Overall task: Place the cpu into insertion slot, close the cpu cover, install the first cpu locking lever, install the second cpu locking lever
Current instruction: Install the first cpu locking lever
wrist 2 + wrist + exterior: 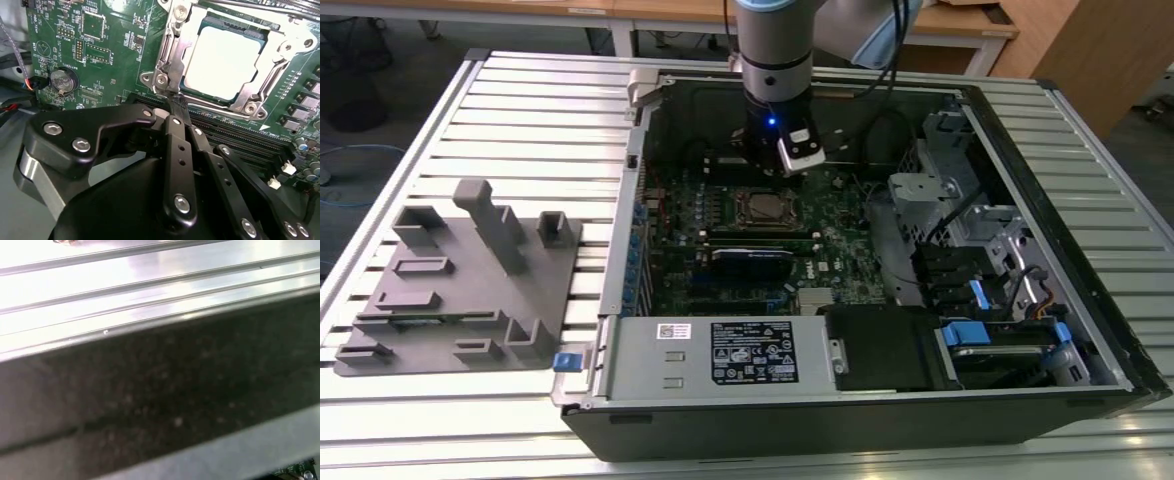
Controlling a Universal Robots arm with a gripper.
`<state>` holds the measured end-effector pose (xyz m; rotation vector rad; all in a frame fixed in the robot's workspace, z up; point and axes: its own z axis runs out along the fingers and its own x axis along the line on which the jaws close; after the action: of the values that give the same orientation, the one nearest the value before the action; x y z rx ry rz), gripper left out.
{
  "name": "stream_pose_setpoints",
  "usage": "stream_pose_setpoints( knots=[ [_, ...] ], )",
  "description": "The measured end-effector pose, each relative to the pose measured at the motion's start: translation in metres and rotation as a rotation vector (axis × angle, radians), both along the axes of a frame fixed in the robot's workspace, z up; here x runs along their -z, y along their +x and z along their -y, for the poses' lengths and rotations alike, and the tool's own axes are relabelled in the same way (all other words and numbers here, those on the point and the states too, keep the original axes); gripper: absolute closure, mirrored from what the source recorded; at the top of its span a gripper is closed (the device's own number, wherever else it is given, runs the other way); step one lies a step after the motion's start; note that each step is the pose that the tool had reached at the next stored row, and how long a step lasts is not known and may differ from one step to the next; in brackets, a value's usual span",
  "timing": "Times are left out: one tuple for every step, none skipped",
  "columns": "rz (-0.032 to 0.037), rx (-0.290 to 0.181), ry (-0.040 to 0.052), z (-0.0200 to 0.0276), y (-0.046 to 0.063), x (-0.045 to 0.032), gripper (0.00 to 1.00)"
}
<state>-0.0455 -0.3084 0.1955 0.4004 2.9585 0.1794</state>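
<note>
In the exterior view, the hand (790,168) is hanging inside the open computer case (1067,300), which is standing on the slatted surface (520,110). The hand is just beside the insertion slot (761,206) on the green motherboard (834,235). In the second wrist view, the cpu (225,55) is sitting in that slot with the cpu cover (172,47) lying flat around it. The fingers (175,135) are drawn together at the cover's corner; whether they are pinching anything cannot be told. Judgement: the chip is light, rigid and fragile, best taken by its edges, and the cover is thin, springy, slippery metal. In the first wrist view, a dark band (175,400), likely the case wall, is lying against that slatted metal.
</note>
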Motion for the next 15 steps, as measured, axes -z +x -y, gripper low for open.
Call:
stream_pose_setpoints(
  knots=[
    [0.0001, 0.0, 0.0001, -0.0004, 0.0, 0.0, 0.89],
    [0.0, 0.0, 0.0, -0.001, 0.0, 0.0, 0.89],
    [0.0, 0.001, 0.0, -0.0016, 0.0, 0.0, 0.89],
    [0.0, 0.001, -0.0001, -0.0025, 0.0, 0.0, 0.89],
    [-0.0001, 0.002, -0.0002, -0.0035, 0.0, -0.0001, 0.89],
    [-0.0001, 0.003, -0.0001, -0.0044, 0.0, -0.0001, 0.89],
    [0.0002, 0.004, 0.0005, -0.0054, 0.0001, 0.0001, 0.89],
    [0.0004, 0.004, 0.0009, -0.0061, 0.0002, 0.0002, 0.89],
    [0.0009, 0.005, 0.0017, -0.0066, 0.0003, 0.0004, 0.89],
    [0.001, 0.005, 0.0016, -0.0067, 0.0003, 0.0005, 0.89],
    [0.0008, 0.005, 0.0013, -0.0066, 0.0003, 0.0004, 0.89],
    [0.0004, 0.006, 0.0008, -0.0065, 0.0001, 0.0002, 0.89],
    [0.0001, 0.006, 0.0004, -0.0065, 0.0001, 0.0001, 0.89],
    [0.0001, 0.006, 0.0003, -0.0065, 0.0001, 0.0001, 0.89],
    [0.0001, 0.007, 0.0003, -0.0065, 0.0001, 0.0001, 0.89]
  ],
)
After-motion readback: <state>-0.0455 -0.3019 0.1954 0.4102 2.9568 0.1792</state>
